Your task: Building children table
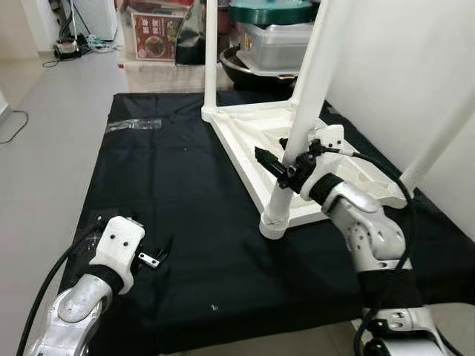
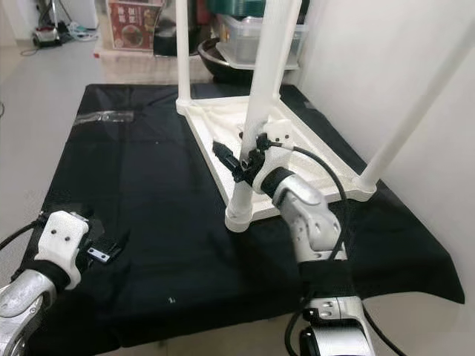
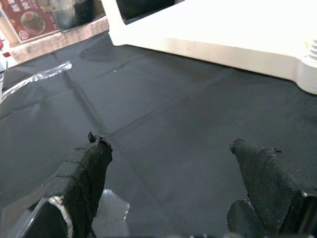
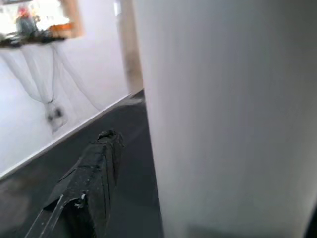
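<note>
Right hand (image 1: 286, 167) sits against the nearest white table leg (image 1: 304, 111), low down and just above the threaded collar (image 1: 276, 219) where that leg joins the upturned white tabletop (image 1: 245, 133). One black finger (image 4: 91, 176) lies alongside the leg in the right wrist view; the other is hidden behind the leg, so the fingers look to straddle it, but whether they press on it I cannot tell.

The tabletop lies face down on a black cloth (image 1: 178, 193) spread over a table, toward the cloth's right side and close to the white wall (image 1: 401, 67). A second leg (image 1: 211, 55) stands upright at the far corner, and a third (image 1: 438, 141) rises at the right near the wall.

Left hand (image 3: 171, 158) hovers low over bare cloth at the near left, well apart from the tabletop, its two black fingers (image 3: 84, 173) spread wide with nothing between them.

A strip of clear plastic wrapping (image 1: 133, 124) lies on the cloth's far left part. Beyond the cloth's far edge stand a clear storage box with a red label (image 1: 156, 33), a lidded plastic container (image 1: 274, 37) on top of a dark round pan (image 1: 249, 70), all close behind the table's far corner. Cables (image 1: 74, 48) lie on the pale tiled floor (image 1: 44, 126) at the far left.
</note>
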Available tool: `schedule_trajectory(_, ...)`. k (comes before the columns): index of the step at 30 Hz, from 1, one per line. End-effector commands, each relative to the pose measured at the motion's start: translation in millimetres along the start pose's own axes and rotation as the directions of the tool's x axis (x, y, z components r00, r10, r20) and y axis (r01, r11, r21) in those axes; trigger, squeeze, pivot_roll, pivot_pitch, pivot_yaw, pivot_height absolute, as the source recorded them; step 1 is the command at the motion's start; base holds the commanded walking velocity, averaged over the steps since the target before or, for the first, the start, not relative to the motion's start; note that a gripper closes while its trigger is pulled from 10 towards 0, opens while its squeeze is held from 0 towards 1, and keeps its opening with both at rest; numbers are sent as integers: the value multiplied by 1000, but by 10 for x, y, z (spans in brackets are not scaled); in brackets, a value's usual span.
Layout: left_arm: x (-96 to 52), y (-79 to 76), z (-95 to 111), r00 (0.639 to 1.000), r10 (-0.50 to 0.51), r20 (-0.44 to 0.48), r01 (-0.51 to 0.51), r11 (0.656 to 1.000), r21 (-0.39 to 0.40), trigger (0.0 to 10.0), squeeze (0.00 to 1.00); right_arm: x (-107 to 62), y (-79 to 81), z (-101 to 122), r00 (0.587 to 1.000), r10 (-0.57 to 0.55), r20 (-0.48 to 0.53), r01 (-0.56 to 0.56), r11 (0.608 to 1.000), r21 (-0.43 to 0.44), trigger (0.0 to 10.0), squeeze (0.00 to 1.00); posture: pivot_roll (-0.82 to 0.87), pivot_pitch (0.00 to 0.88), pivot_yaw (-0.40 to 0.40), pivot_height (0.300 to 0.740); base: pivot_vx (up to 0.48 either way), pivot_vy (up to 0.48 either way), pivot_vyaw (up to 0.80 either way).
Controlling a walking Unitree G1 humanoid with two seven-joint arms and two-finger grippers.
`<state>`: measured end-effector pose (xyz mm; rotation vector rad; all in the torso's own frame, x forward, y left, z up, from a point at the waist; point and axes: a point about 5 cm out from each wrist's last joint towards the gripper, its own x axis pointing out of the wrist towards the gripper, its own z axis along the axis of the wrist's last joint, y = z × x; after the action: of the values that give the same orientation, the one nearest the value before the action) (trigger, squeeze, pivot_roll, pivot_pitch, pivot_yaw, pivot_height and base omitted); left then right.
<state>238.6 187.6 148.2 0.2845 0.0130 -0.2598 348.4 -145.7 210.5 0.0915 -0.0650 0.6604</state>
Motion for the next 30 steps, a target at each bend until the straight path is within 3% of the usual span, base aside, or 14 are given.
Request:
schedule_trajectory(1, 17, -6, -2, 1000, -13, 6, 13, 1000, 15, 10000, 0, 55, -47, 8, 998, 70, -2, -70, 997, -30, 10000, 0, 79, 0, -93, 740, 0, 0, 0)
schedule_trajectory(6, 14, -10, -9, 1000, -14, 5, 14, 1000, 19, 10000, 0, 107, -153, 68, 993, 119, 10, -118, 991, -57, 10000, 0, 94, 0, -104, 740, 0, 0, 0)
schedule_trajectory(7, 6, -13, -11, 1000, -14, 4, 14, 1000, 19, 10000, 0, 116, -176, 105, 989, 146, 20, -144, 987, -66, 8902, 0, 94, 0, -104, 740, 0, 0, 0)
schedule_trajectory(8, -3, -17, -16, 1000, -14, 2, 14, 1000, 18, 10000, 0, 116, -205, 127, 984, 178, 19, -177, 982, -67, 3882, 0, 107, 0, -111, 740, 0, 0, 0)
schedule_trajectory(9, -11, -20, -22, 1000, -14, 0, 14, 1000, 19, 10000, 0, 109, -240, 138, 981, 193, 25, -191, 980, -64, 0, 0, 112, 0, -113, 740, 0, 0, 0)
schedule_trajectory(14, -22, -32, -31, 1000, -18, -1, 18, 1000, 19, 10000, 0, 88, -334, 111, 982, 186, 38, -186, 982, -26, 0, 0, 113, 0, -115, 740, 0, 0, 0)
schedule_trajectory(18, -26, -36, -38, 1000, -20, -3, 20, 1000, 21, 10000, 0, 121, -411, -28, 998, -34, 49, 31, 998, 56, 0, 0, 113, 0, -115, 740, 0, 0, 0)
schedule_trajectory(22, -43, -29, -47, 1000, -17, -9, 17, 1000, 17, 10000, 0, 59, -366, -175, 985, -141, 99, 126, 982, 141, 0, 0, 115, 0, -108, 740, 0, 0, 0)
schedule_trajectory(30, -51, 0, -61, 1000, -26, -18, 26, 999, 24, 10000, 0, -87, -275, -393, 977, -181, 115, 152, 963, 224, 0, 0, 97, 0, -87, 740, 0, 0, 0)
